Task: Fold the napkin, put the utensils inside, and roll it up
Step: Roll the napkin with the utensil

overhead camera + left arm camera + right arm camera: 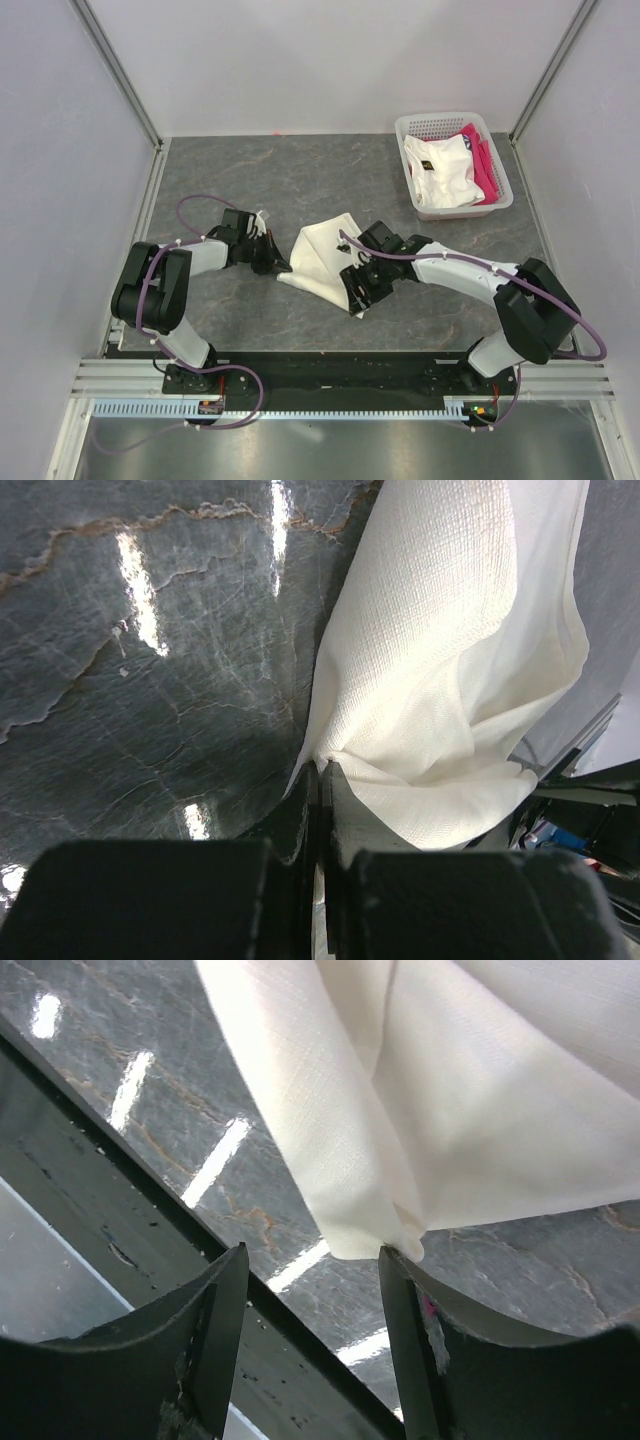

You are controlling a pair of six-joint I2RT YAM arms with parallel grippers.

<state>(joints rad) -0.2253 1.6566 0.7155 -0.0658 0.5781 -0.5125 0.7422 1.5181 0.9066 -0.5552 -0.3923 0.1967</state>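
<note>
The cream-white napkin (322,255) lies loosely folded on the dark table between my two grippers. My left gripper (280,268) is shut on its left corner; in the left wrist view the jaws (325,768) are pressed together with the cloth (440,680) fanning out above them. My right gripper (357,300) is open at the napkin's near corner. In the right wrist view the cloth (450,1110) hangs down to the tip of the right finger (400,1280), and the gap (312,1250) between the fingers is empty. The black spoon is out of view.
A white plastic basket (455,120) stands at the back right, holding a white garment (440,170) and a pink cloth (483,160). The black base rail (100,1210) runs close below my right gripper. Grey walls enclose the table.
</note>
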